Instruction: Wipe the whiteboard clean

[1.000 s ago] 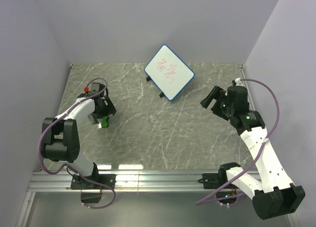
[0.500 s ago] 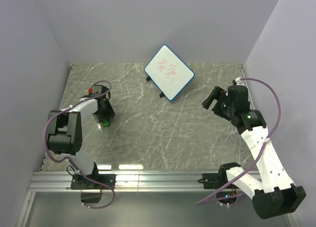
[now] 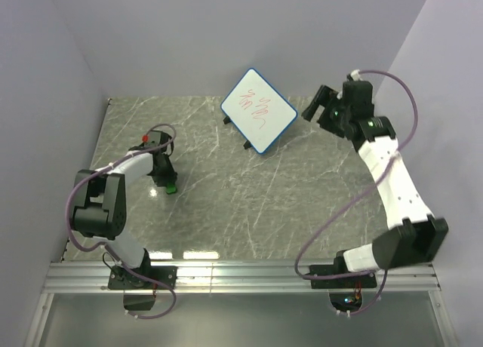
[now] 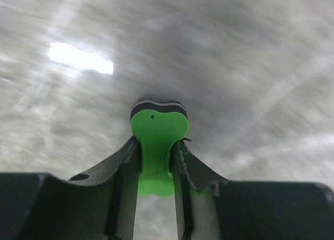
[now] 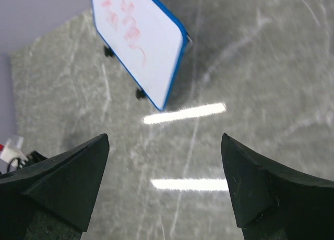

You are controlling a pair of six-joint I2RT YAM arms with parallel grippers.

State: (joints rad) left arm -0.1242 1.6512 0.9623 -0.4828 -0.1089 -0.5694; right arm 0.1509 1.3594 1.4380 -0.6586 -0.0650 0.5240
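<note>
Standing tilted at far middle of the table (image 3: 226,211) in top view, the whiteboard (image 3: 258,110) shows red scribbles; R gripper (image 3: 316,104) hangs just right of it, L gripper (image 3: 167,183) low at left. L wrist: jaws clamped on green eraser (image 4: 158,130). R wrist: jaws wide apart, nothing held, whiteboard ahead.

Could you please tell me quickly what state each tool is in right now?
Left tool: closed on the green eraser.
Right tool: open, holding nothing.
</note>
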